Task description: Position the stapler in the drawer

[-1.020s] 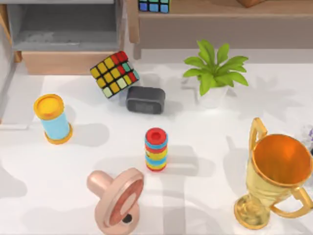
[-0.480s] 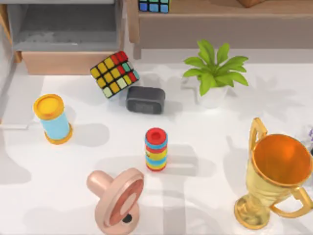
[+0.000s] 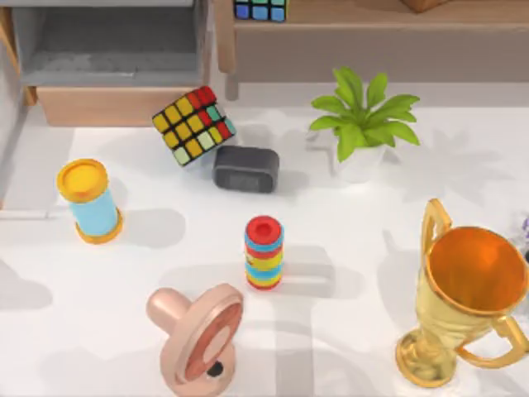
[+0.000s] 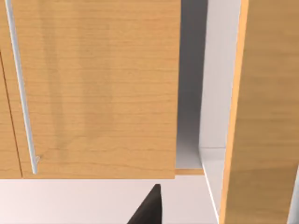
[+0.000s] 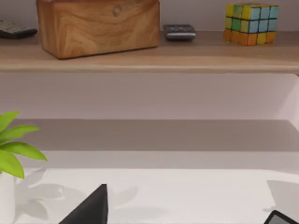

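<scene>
Hand state for both of your arms cannot be determined, while the drawer (image 3: 107,62) sits open at the table's (image 3: 347,248) far left, its grey interior exposed.

Rubik's cube (image 3: 193,125), potted plant (image 3: 361,124), gold trophy (image 3: 461,298), fan (image 3: 198,337)

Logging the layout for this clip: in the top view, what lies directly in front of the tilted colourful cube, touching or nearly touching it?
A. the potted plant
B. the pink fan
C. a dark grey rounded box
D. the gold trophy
C. The dark grey rounded box sits right beside the tilted cube; the gold trophy, potted plant and pink fan all stand well apart from it.
</scene>
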`<state>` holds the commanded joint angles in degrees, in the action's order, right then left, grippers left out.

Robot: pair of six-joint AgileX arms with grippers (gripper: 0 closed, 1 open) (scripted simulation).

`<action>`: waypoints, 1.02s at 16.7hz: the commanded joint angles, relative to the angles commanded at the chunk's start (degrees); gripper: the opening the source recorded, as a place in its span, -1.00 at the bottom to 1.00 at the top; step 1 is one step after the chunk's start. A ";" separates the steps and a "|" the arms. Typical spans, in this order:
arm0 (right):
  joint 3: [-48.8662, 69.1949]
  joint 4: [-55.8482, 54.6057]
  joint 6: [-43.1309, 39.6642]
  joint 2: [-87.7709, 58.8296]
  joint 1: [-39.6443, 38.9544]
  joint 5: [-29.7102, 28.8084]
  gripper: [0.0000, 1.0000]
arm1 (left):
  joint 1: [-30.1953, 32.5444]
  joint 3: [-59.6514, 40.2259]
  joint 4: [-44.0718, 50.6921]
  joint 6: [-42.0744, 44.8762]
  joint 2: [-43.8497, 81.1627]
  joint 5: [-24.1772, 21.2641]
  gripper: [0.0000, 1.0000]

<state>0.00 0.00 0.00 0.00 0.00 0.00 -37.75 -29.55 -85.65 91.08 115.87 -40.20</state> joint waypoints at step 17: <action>0.00 0.00 0.00 0.00 0.00 0.00 1.00 | 0.50 -0.88 1.14 -0.26 1.07 0.46 -1.00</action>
<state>0.00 0.00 0.00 0.00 0.00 0.00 -37.25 -30.43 -84.51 90.83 116.94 -39.75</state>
